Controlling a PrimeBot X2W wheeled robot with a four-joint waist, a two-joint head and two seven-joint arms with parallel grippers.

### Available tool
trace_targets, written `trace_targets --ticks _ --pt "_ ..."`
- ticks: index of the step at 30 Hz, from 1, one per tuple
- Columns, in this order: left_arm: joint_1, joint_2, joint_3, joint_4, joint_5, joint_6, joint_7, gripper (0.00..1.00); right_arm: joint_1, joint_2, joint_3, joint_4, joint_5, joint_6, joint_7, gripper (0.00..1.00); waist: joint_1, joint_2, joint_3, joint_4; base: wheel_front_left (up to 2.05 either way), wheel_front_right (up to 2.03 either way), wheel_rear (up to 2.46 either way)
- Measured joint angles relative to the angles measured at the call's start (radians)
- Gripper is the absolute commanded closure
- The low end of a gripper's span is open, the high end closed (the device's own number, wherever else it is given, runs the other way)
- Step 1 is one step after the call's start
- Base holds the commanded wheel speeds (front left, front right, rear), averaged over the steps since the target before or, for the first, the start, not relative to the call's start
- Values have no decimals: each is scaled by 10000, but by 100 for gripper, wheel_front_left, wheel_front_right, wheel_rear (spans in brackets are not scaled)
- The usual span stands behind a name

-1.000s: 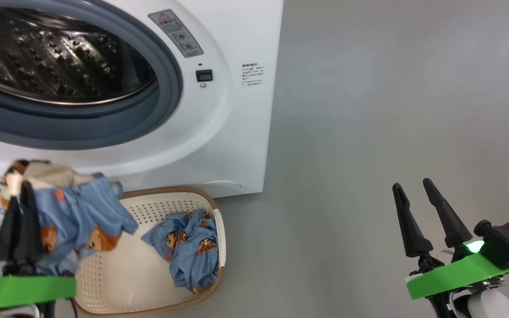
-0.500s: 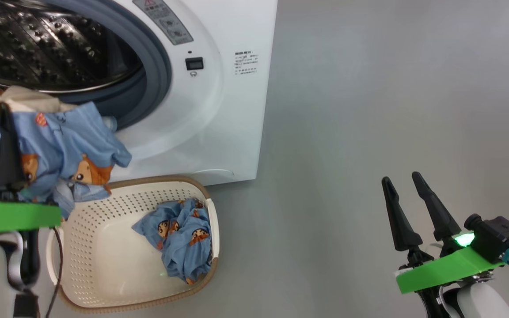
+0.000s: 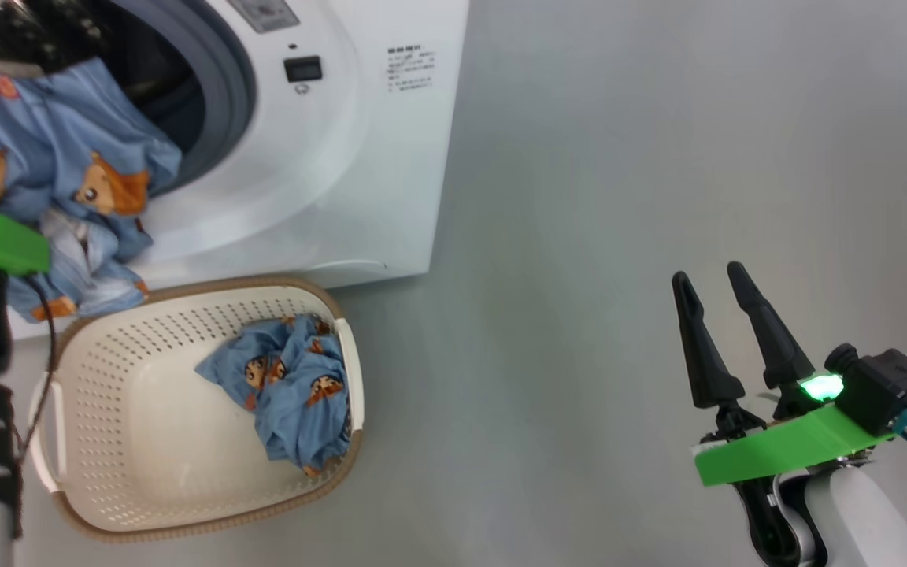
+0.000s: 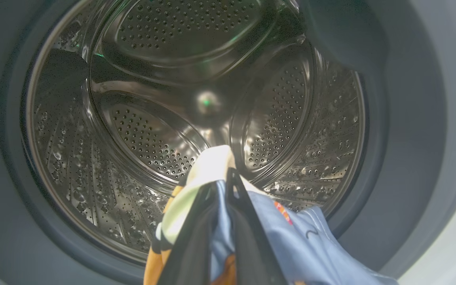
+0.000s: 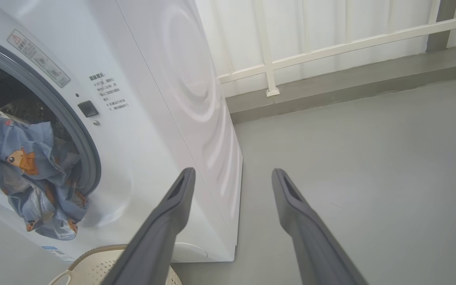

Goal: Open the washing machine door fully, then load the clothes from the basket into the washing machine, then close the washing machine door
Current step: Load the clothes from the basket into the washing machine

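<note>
Clothes (image 3: 288, 378) are split in two lots. One light-blue garment (image 3: 68, 157) with orange cartoon print is gripped by the left tool (image 4: 221, 186), whose fingers are clenched tight on the fabric, with a cream patch bunched at the tips. This piece hangs across the lower edge of the washing machine (image 3: 390, 157) opening. It drapes over the grey-blue seal (image 3: 225, 71) and trails down the white front panel toward the basket (image 3: 209, 526). The left wrist view looks straight into the perforated steel drum (image 4: 152, 138), with the tool tips at the drum mouth. The second garment (image 3: 300, 409) lies crumpled inside the basket, against its right-hand wall in the head view. The basket sits on the grey floor (image 3: 619, 197) just in front of the machine, below the opening. The right tool (image 3: 706, 272) is released, its fingers spread and gripping nothing. It hovers over the floor well to the right of both machine and basket. The right wrist view has the machine's front corner ahead, with the held garment showing at the opening.
</note>
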Motion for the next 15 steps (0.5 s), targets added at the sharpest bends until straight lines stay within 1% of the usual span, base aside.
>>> trace_targets --ticks 8,15 --pt "-1940 349 -19 2418 261 86 0 100 -441 199 81 -13 -17 0 0 0 -1 0 757 -250 0 0 0" --pt "-3488 612 -159 4073 510 98 -2 100 -845 439 337 -50 -86 0 0 0 -1 0 1414 -443 0 0 0"
